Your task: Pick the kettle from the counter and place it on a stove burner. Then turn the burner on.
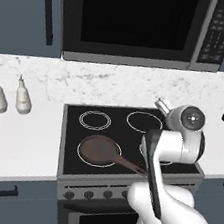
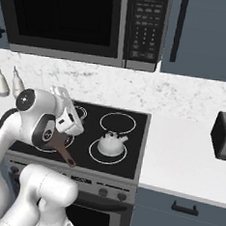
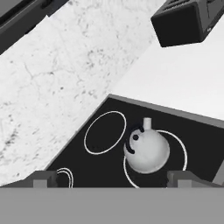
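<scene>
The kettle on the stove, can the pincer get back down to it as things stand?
Probably yes: the pincer stands open above the kettle, with nothing between them.

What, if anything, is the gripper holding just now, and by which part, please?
Nothing: the gripper is open and empty above the stove, and the kettle sits free on its stove burner.

The kettle (image 2: 111,144) sits on the front right stove burner (image 2: 107,151), with a pan (image 1: 100,149) on the front left one. Two bottles (image 1: 10,97) stand on the counter (image 1: 14,140) left of the stove; a toaster (image 2: 224,136) stands on its right. A microwave (image 1: 141,25) hangs above.
</scene>
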